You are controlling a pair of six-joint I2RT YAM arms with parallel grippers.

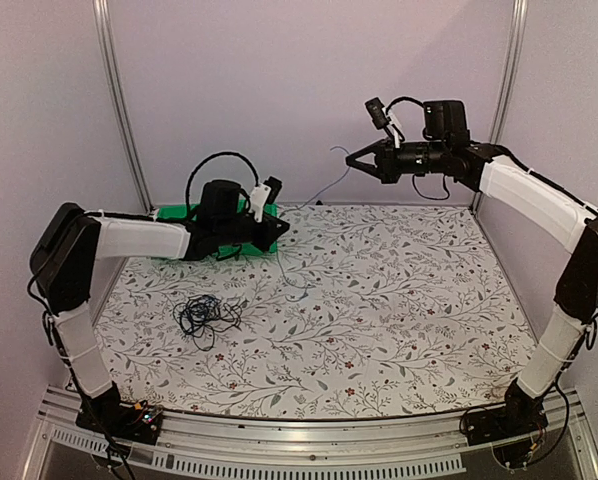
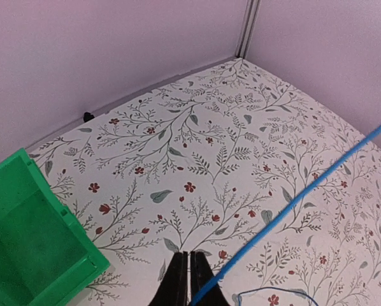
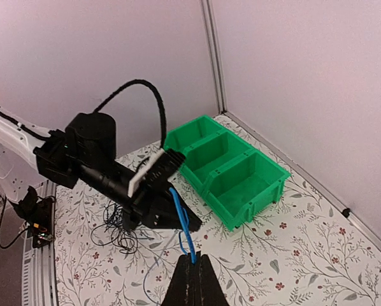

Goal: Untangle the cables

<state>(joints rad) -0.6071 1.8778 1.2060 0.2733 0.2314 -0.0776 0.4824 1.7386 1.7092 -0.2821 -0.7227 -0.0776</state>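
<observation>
Surface: table [image 1: 399, 300], flat, under a white cover printed with grey leaf sprigs and small red flowers.
Bin: green bin [image 2: 31, 236] stands on the cover at the far left, just left of the left gripper [image 2: 188, 255] fingers; three compartments, open side up.
Bundle: cables [image 1: 207, 315] lie in a loose black tangle on the cover, nearer the arm bases than those fingers, apart from the bin.

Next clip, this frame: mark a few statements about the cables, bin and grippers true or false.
1. The left gripper and the right gripper both pinch one blue cable. True.
2. The green bin holds cables. False: its compartments are empty.
3. A dark bundle of cables lies on the table. True.
4. The right gripper rests on the table. False: it hangs in the air above it.
</observation>
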